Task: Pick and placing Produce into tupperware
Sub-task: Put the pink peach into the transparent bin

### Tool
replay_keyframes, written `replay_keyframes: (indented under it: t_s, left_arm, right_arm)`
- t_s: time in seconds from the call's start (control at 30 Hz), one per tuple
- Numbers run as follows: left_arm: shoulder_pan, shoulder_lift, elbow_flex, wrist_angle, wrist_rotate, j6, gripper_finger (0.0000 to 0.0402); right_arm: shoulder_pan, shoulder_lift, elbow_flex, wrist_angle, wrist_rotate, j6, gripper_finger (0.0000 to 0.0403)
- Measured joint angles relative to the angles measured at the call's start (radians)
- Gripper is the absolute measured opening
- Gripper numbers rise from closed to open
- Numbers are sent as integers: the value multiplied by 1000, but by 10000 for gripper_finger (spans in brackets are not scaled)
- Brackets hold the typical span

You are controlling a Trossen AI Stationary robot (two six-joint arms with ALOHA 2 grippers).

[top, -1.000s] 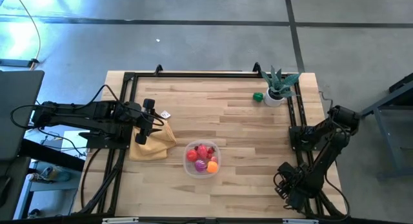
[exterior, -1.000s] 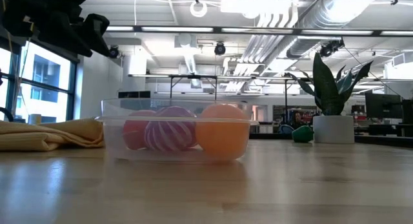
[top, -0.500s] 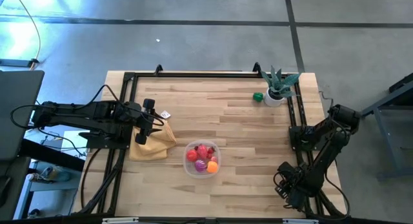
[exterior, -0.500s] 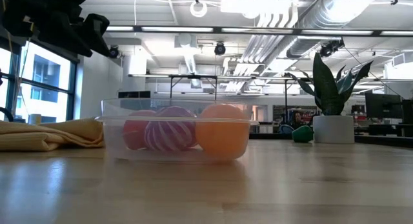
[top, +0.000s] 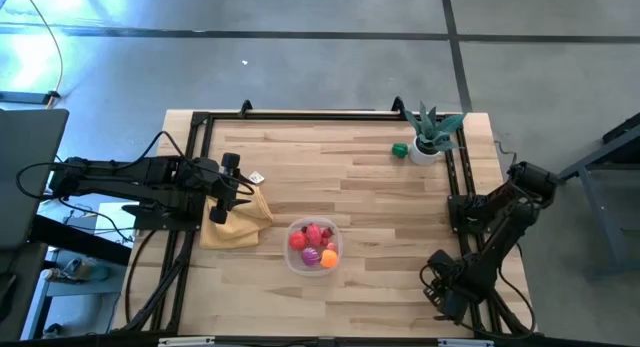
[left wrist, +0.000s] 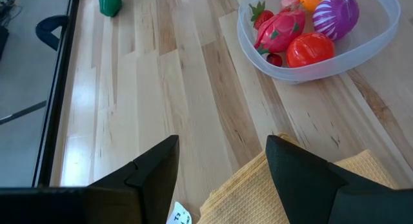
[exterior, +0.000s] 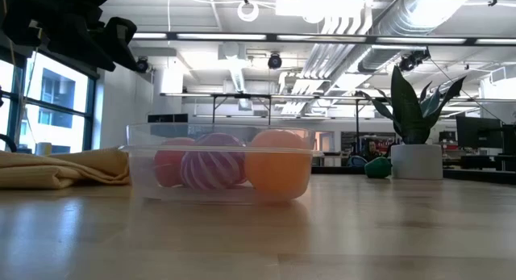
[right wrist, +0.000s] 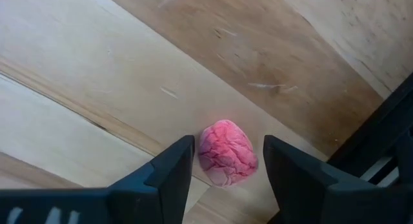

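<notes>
The clear tupperware point(top: 314, 246) sits mid-table toward the near edge and holds red, magenta-purple and orange produce point(left wrist: 310, 48). One green piece point(top: 400, 150) lies beside the potted plant. A pink, wrinkled piece point(right wrist: 227, 153) lies on the wood by the near right corner. My right gripper point(right wrist: 226, 164) is open, one finger on each side of the pink piece; no touch shows. My left gripper point(left wrist: 222, 161) is open, hovering over the yellow cloth point(left wrist: 284, 192) left of the tupperware.
A spiky plant in a white pot point(top: 430, 137) stands at the far right corner. The mustard-yellow cloth point(top: 238, 222) lies folded left of the tupperware. A black frame rail point(right wrist: 381, 140) runs close beside the pink piece. Bare wood spreads across the table's middle and near edge.
My right gripper has closed a little at the near right corner. The left arm, the tupperware and the produce in it have kept still.
</notes>
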Motion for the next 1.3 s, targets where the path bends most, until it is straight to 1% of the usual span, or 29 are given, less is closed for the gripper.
replay_keyframes:
  t_s: [0.2, 0.4, 0.53, 1.03, 1.07, 1.2, 1.3]
  left_arm:
    - [0, 0, 0, 0, 0, 0, 221]
    - [0, 0, 0, 0, 0, 0, 221]
    - [0, 0, 0, 0, 0, 0, 221]
    - [0, 0, 0, 0, 0, 0, 221]
    - [0, 0, 0, 0, 0, 0, 221]
    - [0, 0, 0, 0, 0, 0, 221]
    - [0, 0, 0, 0, 0, 0, 221]
  right_arm:
    - [-14, 1, 1, 9, -7, -7, 178]
    - [-15, 1, 1, 19, -7, -14, 147]
    - [-15, 1, 1, 23, -7, -16, 134]
    - [-15, -4, 1, 27, 2, -27, 128]
    - [-14, -10, 1, 31, 12, -30, 128]
    - [-13, -57, 1, 95, 112, -16, 128]
    - [-20, -102, 2, 131, 243, -49, 128]
